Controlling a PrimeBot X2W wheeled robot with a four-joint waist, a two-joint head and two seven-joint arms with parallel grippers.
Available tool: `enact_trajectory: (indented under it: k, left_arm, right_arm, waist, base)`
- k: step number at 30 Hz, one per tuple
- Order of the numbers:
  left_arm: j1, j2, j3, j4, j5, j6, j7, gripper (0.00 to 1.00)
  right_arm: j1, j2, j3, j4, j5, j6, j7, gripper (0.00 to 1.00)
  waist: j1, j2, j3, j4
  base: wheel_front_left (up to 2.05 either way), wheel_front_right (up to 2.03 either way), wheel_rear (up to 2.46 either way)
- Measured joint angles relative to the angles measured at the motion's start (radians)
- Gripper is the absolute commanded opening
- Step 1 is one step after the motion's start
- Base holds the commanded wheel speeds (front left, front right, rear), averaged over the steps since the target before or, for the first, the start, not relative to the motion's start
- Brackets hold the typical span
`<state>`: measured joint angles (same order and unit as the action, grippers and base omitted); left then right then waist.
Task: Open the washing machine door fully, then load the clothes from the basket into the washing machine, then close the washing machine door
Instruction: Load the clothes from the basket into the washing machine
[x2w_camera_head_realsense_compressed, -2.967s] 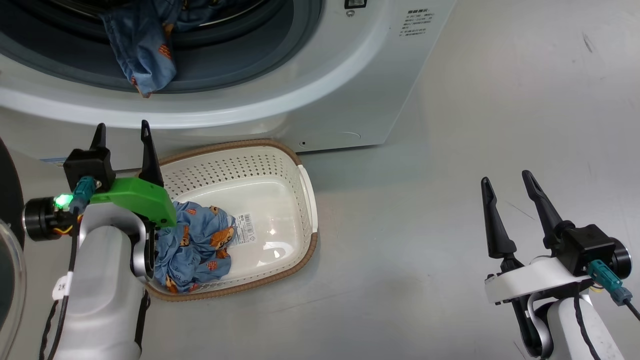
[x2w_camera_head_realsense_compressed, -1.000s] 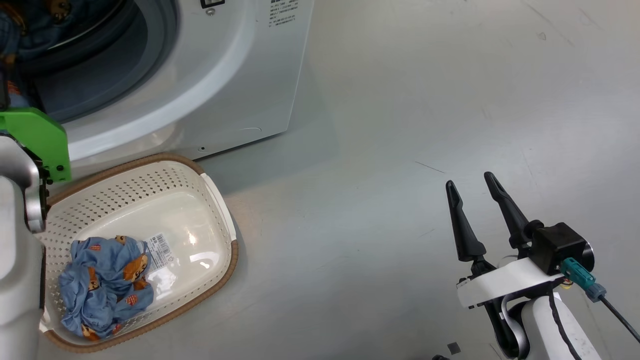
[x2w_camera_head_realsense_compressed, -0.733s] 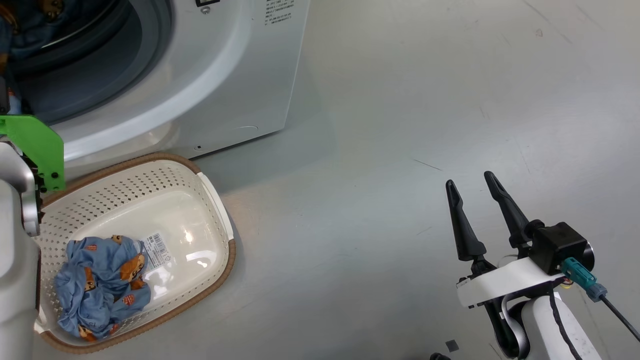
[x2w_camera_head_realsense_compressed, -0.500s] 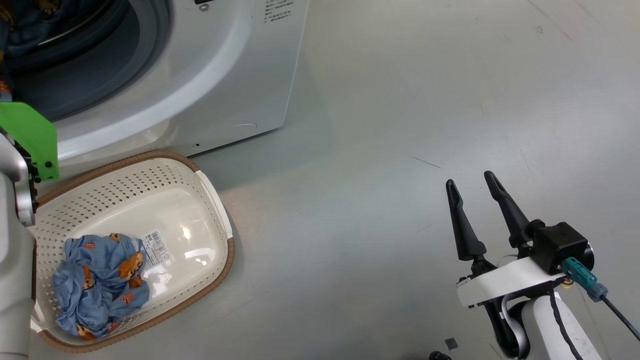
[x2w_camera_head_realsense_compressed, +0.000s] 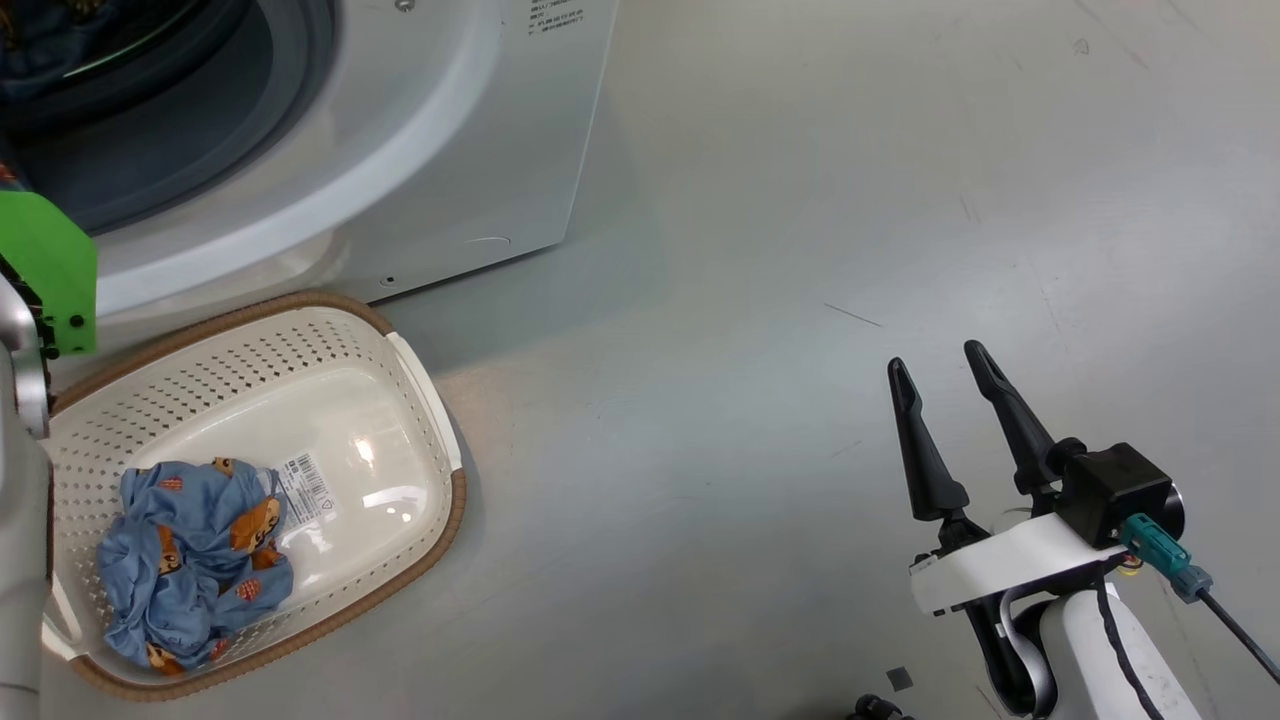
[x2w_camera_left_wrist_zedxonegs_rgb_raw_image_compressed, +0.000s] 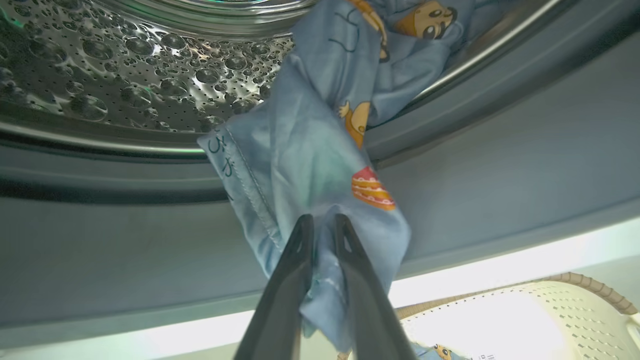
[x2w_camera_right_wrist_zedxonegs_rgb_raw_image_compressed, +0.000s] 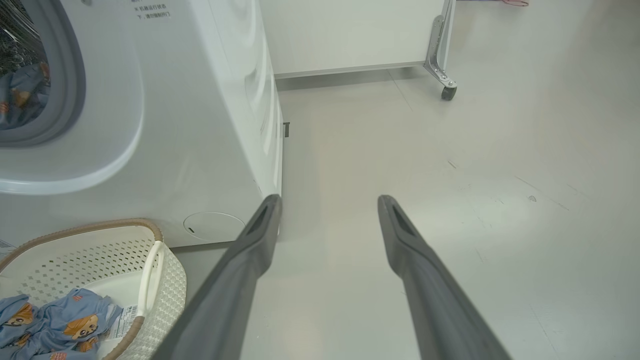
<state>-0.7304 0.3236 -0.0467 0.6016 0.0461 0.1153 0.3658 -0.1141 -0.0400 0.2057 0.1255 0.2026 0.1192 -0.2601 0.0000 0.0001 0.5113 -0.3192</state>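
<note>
White washing machine (x2w_camera_head_realsense_compressed: 470, 130) stands on the grey floor (x2w_camera_head_realsense_compressed: 800, 200), its steel drum (x2w_camera_left_wrist_zedxonegs_rgb_raw_image_compressed: 125, 65) open to view. The cream basket (x2w_camera_head_realsense_compressed: 425, 400) sits just in front of it, with a bundle of blue bear-print clothes (x2w_camera_head_realsense_compressed: 190, 560) at its left end. A blue garment (x2w_camera_left_wrist_zedxonegs_rgb_raw_image_compressed: 305, 165) hangs from the drum over the grey gasket (x2w_camera_left_wrist_zedxonegs_rgb_raw_image_compressed: 500, 165), its lower edge pinched between the nearly closed fingers of the left tool (x2w_camera_left_wrist_zedxonegs_rgb_raw_image_compressed: 324, 222). The right tool (x2w_camera_head_realsense_compressed: 932, 356) hovers spread over bare floor, well apart.

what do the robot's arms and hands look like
The left hand and right hand each have two long, tapered dark fingers. The right sits on a white bracket with a black block, a teal connector and thin black cable. The left forearm is pale, with a bright green bracket.
</note>
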Motion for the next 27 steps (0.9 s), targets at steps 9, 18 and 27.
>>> enact_trajectory:
  k: [9,18,27]
  left_arm:
    - [-0.023,0.003,0.002,0.015,0.005,0.001,0.003,0.0]
    - [-0.081,-0.029,0.007,-0.012,0.004,0.001,-0.056,0.0]
    - [-0.114,-0.024,0.053,-0.034,-0.005,0.004,-0.15,0.0]
  right_arm:
    - [0.0,0.0,0.001,0.0,0.008,-0.008,0.0,1.0]
    - [-0.002,0.0,0.005,-0.004,0.009,-0.008,0.0,1.0]
    - [-0.022,0.001,0.039,-0.008,0.029,-0.008,0.0,1.0]
  waist:
    - [0.0,0.0,0.012,-0.005]
    - [0.0,0.0,0.021,0.0]
    - [0.0,0.0,0.036,-0.014]
  base:
    - [0.0,0.0,0.0]
    - [0.0,0.0,0.0]
    - [0.0,0.0,0.0]
